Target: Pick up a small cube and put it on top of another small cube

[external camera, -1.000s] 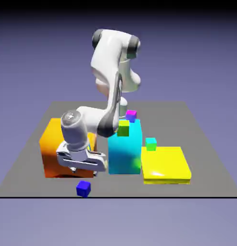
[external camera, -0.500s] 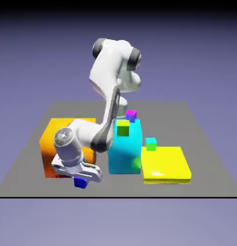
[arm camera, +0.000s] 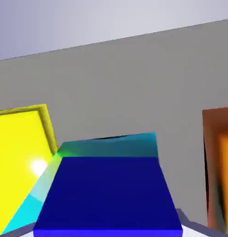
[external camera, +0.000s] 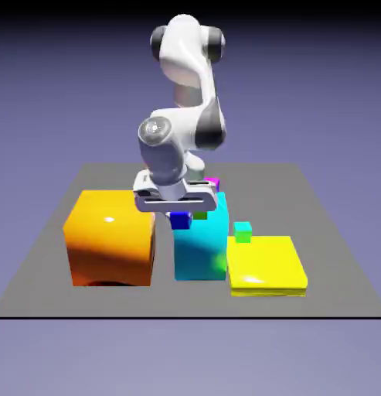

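Above the cyan block (external camera: 199, 247): tool (external camera: 180, 220) clamped on small blue cube (external camera: 180, 220)
Cube held off the counter (external camera: 39, 255), between orange block (external camera: 110, 240) and yellow slab (external camera: 266, 264)

We see a glossy white robot arm (external camera: 180, 100) built of rounded, tube-like segments. Dark grey caps close the ends of its upper joint, one on each side, and another dark grey ring marks the joint lower down. A round, light grey disc with a small bright centre sits on the wrist housing. Below it, the pale grey two-finger gripper (external camera: 178, 210) has a flat, wide bar body with a dark slot along its face.
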`<control>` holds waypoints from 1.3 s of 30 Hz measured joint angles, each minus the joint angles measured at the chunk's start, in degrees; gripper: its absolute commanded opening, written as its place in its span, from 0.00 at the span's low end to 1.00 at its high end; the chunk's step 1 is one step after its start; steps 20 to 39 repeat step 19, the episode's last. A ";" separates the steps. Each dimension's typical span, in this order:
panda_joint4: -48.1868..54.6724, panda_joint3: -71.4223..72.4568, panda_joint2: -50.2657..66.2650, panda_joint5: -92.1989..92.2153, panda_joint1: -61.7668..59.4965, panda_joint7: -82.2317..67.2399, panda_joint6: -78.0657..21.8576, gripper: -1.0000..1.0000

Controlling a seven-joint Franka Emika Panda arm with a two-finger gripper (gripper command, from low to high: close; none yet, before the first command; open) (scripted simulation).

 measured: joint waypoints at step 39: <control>-6.91 7.39 -13.25 -3.85 -2.33 3.84 -5.16 1.00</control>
